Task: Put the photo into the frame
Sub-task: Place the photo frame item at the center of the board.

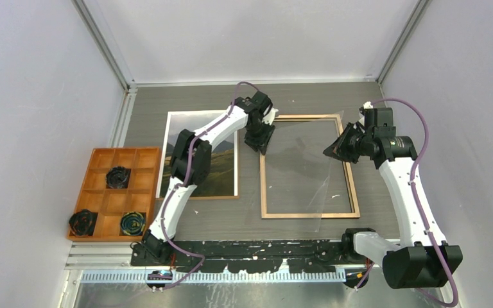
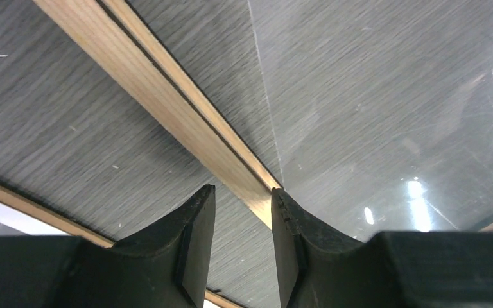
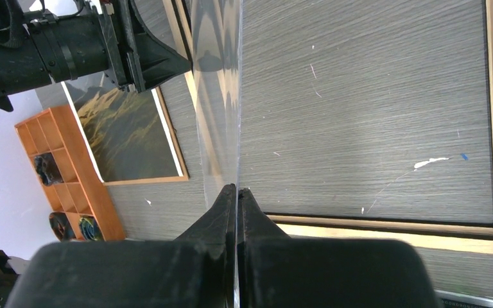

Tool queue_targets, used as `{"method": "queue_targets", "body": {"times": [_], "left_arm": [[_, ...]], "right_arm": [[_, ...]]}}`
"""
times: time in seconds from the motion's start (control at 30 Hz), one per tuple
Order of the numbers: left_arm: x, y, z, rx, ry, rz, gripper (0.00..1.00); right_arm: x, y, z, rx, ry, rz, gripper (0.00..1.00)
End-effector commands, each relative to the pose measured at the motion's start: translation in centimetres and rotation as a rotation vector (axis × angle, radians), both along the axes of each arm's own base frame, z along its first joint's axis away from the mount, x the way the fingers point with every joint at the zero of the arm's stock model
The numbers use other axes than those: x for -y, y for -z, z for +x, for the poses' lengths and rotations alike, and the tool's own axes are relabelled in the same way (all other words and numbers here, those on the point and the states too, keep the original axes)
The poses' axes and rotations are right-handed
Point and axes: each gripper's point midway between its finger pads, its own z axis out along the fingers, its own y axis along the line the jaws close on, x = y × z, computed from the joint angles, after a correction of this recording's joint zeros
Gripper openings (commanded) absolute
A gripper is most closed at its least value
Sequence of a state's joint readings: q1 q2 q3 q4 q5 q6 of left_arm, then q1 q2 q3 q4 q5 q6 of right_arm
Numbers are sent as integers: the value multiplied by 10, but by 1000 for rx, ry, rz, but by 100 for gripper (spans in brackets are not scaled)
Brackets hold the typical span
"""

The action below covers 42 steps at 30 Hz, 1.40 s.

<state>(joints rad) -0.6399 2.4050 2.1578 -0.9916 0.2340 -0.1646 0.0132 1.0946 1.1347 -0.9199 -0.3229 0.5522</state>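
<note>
The frame (image 1: 354,196) lies back-up, light wood showing, on the right half of the table. The photo (image 1: 221,172), a dark mountain landscape, lies flat to its left on a brown board; it also shows in the right wrist view (image 3: 125,128). My right gripper (image 1: 337,149) is shut on the edge of a clear pane (image 1: 302,173) and holds it tilted over the frame; the pane shows edge-on in the right wrist view (image 3: 221,96). My left gripper (image 1: 261,144) is open and empty, its fingers either side of the frame's left rail (image 2: 167,109).
An orange compartment tray (image 1: 125,149) with three dark coiled items stands at the left, next to the photo. Grey walls with metal rails close in the table on the left, back and right.
</note>
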Motion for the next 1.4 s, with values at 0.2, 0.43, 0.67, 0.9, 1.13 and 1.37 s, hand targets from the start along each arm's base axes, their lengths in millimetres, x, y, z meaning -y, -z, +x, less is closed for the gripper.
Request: {"method": "queue_targets", "body": {"times": [0.2, 0.43, 0.67, 0.9, 1.13, 1.37], "left_arm": [[2, 8, -2, -1, -11, -3, 42], [-16, 18, 11, 104, 37, 78, 35], [-47, 32, 26, 233, 79, 232, 33], [-60, 35, 42, 320, 134, 310, 29], [-58, 27, 49, 347, 159, 308, 28], [-58, -28, 51, 336, 166, 234, 60]], "right_arm": [[2, -7, -2, 30, 1, -14, 1], [1, -8, -3, 31, -4, -12, 1], [-5, -5, 3, 45, -1, 32, 1], [-15, 3, 11, 51, -18, 97, 1], [-27, -4, 24, 105, -65, 160, 1], [-39, -17, 39, 182, -177, 193, 1]]}}
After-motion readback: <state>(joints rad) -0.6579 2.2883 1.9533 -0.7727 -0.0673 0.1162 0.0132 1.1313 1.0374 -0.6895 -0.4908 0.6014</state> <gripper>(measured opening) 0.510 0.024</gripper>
